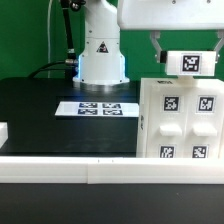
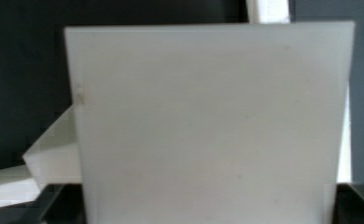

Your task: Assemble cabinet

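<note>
**Evidently a fitting step: panel poised over the cabinet**

Seemingly the work stood at joining a loose part to the main body. The cabinet stood upright on the black worktop at the exterior view's right, its tagged face toward the camera, well apart from the marker board lying flat before the robot's base. Directly above it the hand hung with its fingers down either side of a white tagged panel. The panel sat just over the cabinet's top edge; whether the two touched could not be made out.

In the wrist view that panel filled nearly the whole picture, and dark fingers showed at its lower edges. They lay close against it, and the hand was clamped on it.

By my judgement, the next move called for squaring the panel to the cabinet's top and lowering it gently, since a small tilt could make it catch or slide off.
</note>
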Motion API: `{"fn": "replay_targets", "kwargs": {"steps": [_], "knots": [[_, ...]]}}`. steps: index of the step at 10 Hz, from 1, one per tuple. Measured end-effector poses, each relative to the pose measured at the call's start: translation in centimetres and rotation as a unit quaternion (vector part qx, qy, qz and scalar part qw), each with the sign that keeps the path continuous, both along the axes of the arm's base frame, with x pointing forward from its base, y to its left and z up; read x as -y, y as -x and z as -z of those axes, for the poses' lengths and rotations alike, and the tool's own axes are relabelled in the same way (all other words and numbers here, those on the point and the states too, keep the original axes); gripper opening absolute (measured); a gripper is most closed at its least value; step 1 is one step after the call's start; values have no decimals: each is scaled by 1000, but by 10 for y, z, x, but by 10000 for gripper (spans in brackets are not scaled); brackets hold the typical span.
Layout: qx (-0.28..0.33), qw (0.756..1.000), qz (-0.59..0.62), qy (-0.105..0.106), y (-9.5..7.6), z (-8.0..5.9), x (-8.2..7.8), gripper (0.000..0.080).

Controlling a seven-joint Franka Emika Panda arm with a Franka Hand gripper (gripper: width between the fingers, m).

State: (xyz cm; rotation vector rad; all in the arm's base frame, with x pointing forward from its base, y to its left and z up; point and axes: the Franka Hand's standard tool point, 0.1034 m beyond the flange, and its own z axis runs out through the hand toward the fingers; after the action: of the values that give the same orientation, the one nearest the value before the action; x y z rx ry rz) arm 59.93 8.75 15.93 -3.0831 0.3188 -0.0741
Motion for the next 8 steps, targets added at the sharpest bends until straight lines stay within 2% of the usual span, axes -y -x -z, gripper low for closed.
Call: {"fn": "replay_targets", "kwargs": {"steps": [5, 8], "knots": [[-5, 990, 141, -11, 0, 0, -2, 563], [1, 968, 250, -25, -2, 0, -5, 563]]}}
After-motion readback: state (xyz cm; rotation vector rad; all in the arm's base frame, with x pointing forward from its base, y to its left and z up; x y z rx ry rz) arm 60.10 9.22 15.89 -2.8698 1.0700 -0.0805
